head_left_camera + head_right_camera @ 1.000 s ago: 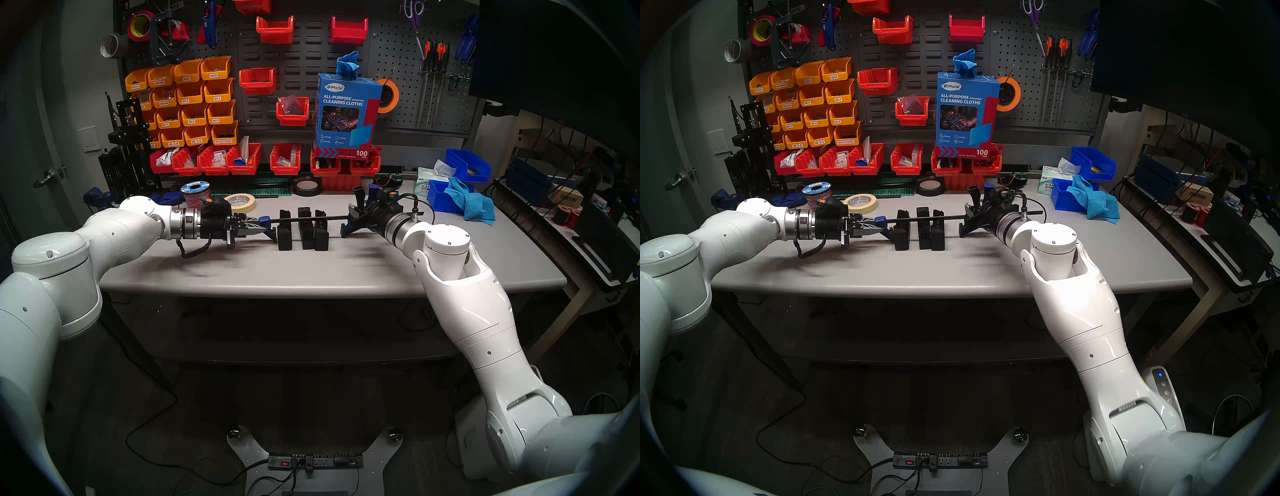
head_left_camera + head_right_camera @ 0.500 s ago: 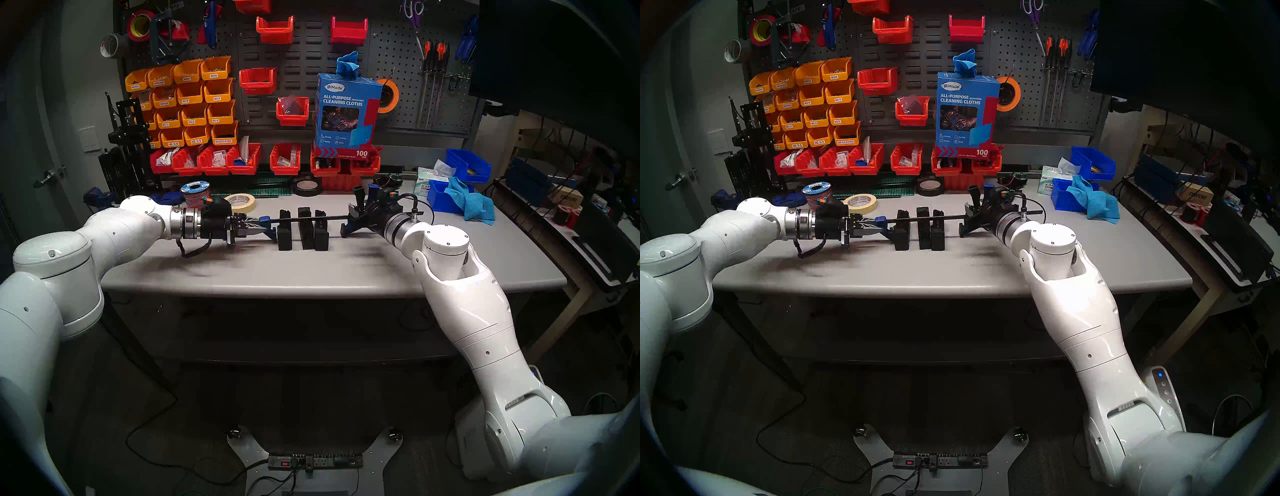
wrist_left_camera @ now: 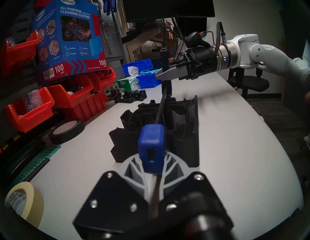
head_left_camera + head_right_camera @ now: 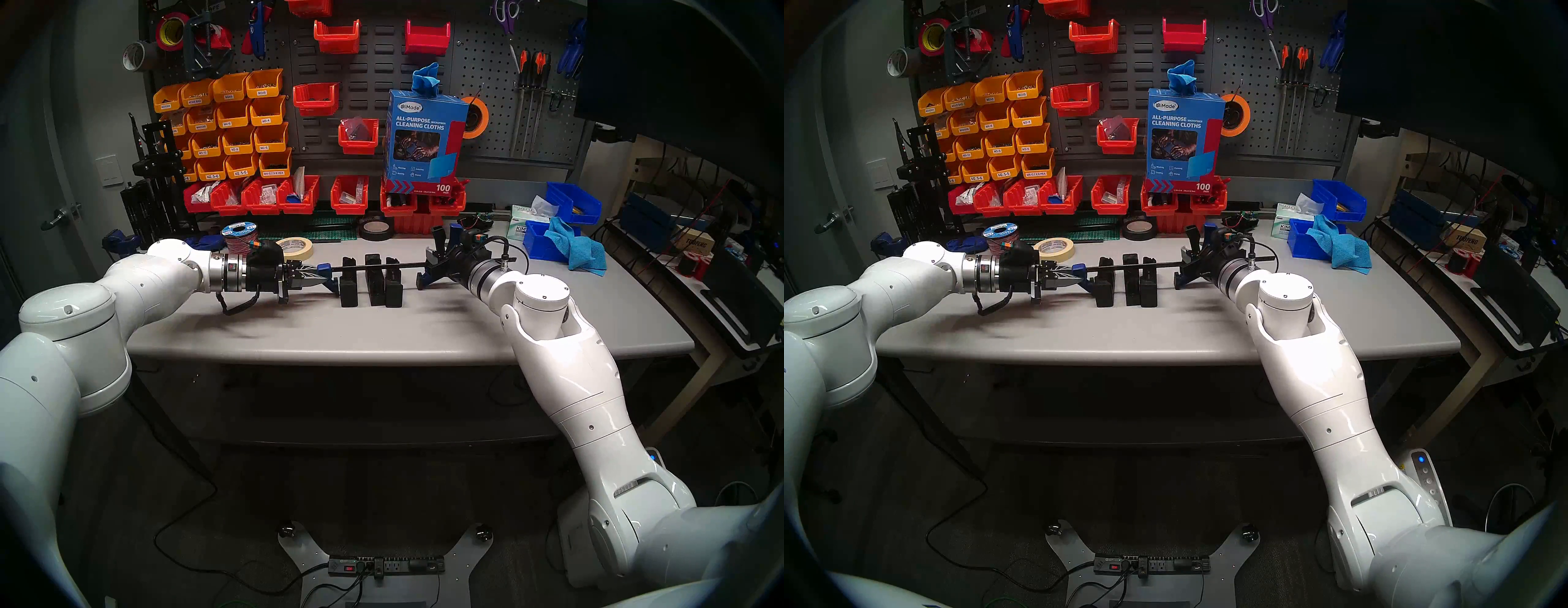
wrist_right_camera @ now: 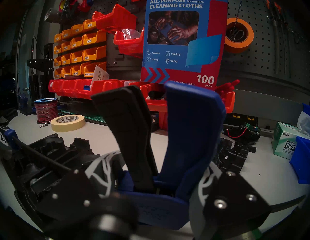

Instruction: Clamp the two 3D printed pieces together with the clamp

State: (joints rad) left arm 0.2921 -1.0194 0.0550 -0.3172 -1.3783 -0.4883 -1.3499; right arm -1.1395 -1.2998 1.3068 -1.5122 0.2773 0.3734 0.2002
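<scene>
Centrally in the head view, black stepped plastic pieces [image 4: 371,281] stand on the grey counter [image 4: 382,331]. Across them, the blue-jawed bar clamp [image 4: 382,267] lies left-right, left fingers [image 4: 312,276] pinching its bar end, right fingers [image 5: 104,169] gripping its upright handle.

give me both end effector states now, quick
Left end effector: shut on the clamp, at its fixed-jaw end.
Right end effector: shut on the clamp, at its trigger handle end.
</scene>
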